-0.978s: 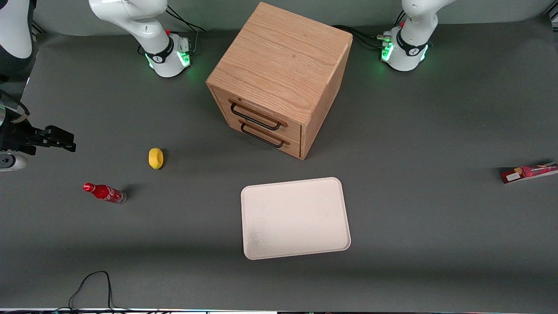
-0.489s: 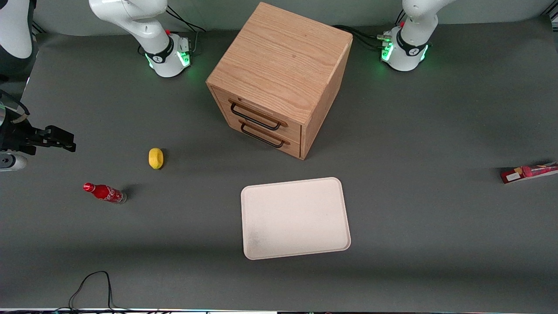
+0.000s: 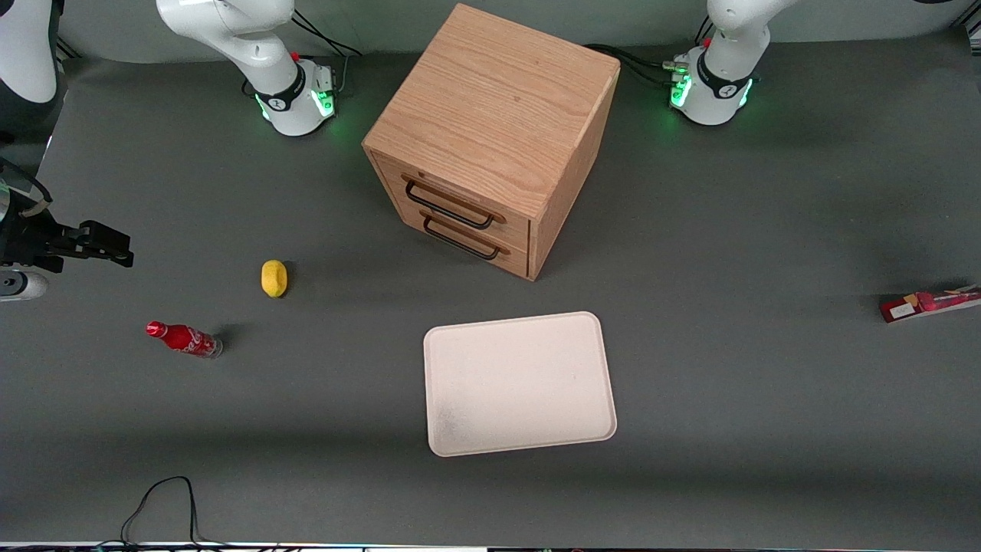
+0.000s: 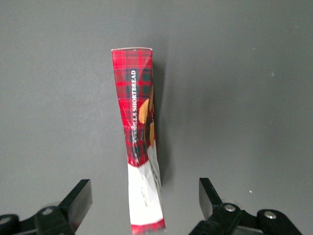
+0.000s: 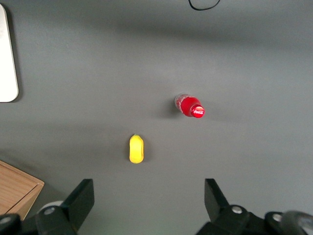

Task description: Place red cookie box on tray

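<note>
Red cookie box lies between my claw fingers, spread wide to straddle it. Tray sits well apart, bare.

We see a dark grey table under even light, with a wooden two-drawer cabinet standing on it.

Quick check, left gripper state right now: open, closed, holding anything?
Gripper: open, holding nothing, above the red cookie box, its fingers spread on either side of the box without touching it.
</note>
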Available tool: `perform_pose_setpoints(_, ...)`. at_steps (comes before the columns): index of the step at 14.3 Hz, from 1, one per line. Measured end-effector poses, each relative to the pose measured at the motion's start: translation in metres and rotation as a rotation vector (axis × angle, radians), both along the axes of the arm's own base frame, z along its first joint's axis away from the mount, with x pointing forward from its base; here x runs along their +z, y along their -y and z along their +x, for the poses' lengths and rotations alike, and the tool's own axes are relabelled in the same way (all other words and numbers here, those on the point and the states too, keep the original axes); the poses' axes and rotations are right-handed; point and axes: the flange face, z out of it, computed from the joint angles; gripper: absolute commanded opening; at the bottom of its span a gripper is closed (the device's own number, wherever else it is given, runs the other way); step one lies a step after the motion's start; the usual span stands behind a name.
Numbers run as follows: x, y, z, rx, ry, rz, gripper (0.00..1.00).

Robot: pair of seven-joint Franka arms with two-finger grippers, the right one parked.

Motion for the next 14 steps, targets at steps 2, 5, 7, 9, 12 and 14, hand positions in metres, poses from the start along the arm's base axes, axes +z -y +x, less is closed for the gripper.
perform_pose_setpoints(2,-0.013,0.004,0.005,-0.011,0.000,-0.004,0.98)
perform_pose_setpoints(5,-0.025,0.009,0.010,-0.024,0.010,-0.004,0.98)
perform_pose_setpoints(7,-0.038,0.010,0.006,-0.023,0.025,0.008,0.97)
perform_pose_setpoints(9,-0.052,0.011,0.001,-0.020,0.023,0.006,0.97)
perform_pose_setpoints(12,-0.066,0.012,-0.003,-0.011,0.015,-0.008,0.96)
perform_pose_setpoints(14,-0.075,0.012,-0.004,-0.009,0.013,-0.012,0.96)
